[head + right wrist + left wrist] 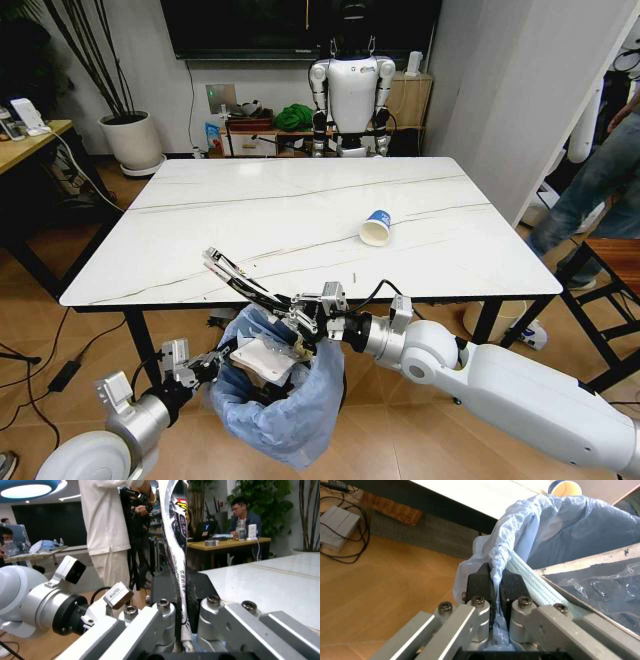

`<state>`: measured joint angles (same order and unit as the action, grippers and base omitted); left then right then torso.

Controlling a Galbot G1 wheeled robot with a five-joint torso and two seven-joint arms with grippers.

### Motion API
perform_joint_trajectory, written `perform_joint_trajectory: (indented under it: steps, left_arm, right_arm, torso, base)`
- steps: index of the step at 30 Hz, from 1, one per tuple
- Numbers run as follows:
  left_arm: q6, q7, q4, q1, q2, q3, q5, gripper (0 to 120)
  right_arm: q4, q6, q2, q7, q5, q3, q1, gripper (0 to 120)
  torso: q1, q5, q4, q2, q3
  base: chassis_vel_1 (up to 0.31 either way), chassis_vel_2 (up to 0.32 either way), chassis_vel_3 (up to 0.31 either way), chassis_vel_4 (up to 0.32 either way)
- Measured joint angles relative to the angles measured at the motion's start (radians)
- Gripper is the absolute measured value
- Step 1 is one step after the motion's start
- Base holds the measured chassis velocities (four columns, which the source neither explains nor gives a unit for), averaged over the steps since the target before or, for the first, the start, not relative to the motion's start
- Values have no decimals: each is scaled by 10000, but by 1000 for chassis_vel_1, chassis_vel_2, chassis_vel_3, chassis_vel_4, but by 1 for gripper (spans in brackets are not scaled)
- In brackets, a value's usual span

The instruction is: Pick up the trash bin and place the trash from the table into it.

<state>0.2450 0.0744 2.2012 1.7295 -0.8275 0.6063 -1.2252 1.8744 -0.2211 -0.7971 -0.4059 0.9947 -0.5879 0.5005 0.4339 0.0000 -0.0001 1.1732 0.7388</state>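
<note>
Head view, lower centre of the frame: the right gripper (293, 312) is clamped tight on a flat wrapper (232, 274) that sticks up and to the left, its upper end over the near edge of the table (300, 215). Just beneath it hangs the trash bin (275, 390), its crinkled light-blue bag open, with a pale piece of cardboard (262, 360) lying across the mouth. The left gripper (207, 365), at lower left, is closed on the bin's bag; the left wrist view shows its fingers (480, 585) pinching the bag between them. One paper cup (377, 228), blue and white, lies on its side right of centre on the table.

Risks, as I judge them: the wrapper is long and stiff and stands mostly outside the bin's mouth, so if released from here it could tip over the rim or land on the cardboard and slide to the floor. The bin hangs from a single pinch on the bag; a slipping bag could let it tilt or drop.

Printing runs along the wrapper in the right wrist view (177, 555), but it is too edge-on to read.
</note>
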Motion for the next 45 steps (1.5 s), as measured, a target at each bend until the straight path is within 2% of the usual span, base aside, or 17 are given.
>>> perform_joint_trajectory:
  steps: [17, 21, 27, 29, 34, 36, 37, 40, 42, 45]
  left_arm:
    - [0, 25, -21, -91, 60, 30, -56, 0]
    - [0, 26, -32, -108, 63, 25, -67, 0]
    - [0, 30, -32, -87, 84, 29, -74, 0]
    - [0, 31, -32, -76, 88, 30, -73, 0]
    - [-3, 34, 36, 70, 97, 65, -35, 0]
    - [-3, 35, 43, 88, 98, 69, -29, 0]
    - [-3, 35, 56, 122, 96, 78, -12, 0]
    - [-4, 37, 157, 256, 54, 148, 29, 0]
    - [-4, 37, 187, 287, 59, 174, 36, 0]
    - [-6, 37, 243, 301, 120, 217, 34, 0]
  right_arm:
    - [45, -52, 3, -26, -64, -11, 96, 25]
    - [45, -59, 10, -47, -65, -16, 90, 26]
    - [42, -69, 12, -87, -60, -20, 83, 39]
    - [43, -74, 12, -87, -59, -20, 88, 40]
    - [149, -113, -17, 70, 104, 377, 119, 62]
    - [149, -112, -21, 94, 125, 427, 118, 62]
    - [144, -102, -40, 154, 183, 592, 116, 68]
    - [-67, 270, -178, 858, 454, 1619, 202, 84]
    - [-179, 447, -199, 1237, 502, 1949, 276, 86]
    - [-529, 867, -193, 2325, 379, 2676, 510, 98]
  torso:
    - [0, 0, 0, 0, 0]
    - [0, 0, 0, 0, 0]
    - [0, -1, 0, 0, 0]
    - [0, 0, 0, 0, 0]
    - [0, 0, 0, 0, 0]
    - [0, 0, 0, 0, 0]
    - [0, -1, 0, 0, 0]
    - [0, -1, 3, 0, 0]
    - [0, 0, 3, 0, 0]
    - [0, 0, -1, 0, 0]
  base:
    - [0, 0, 0, 0]
    - [0, 0, 0, 0]
    - [0, 0, 0, 0]
    - [0, 0, 0, 0]
    - [0, 0, 0, 0]
    - [0, 0, 0, 0]
    - [0, 0, 0, 0]
    - [0, 0, 0, 0]
    - [0, 0, 0, 0]
    - [0, 0, 0, 0]
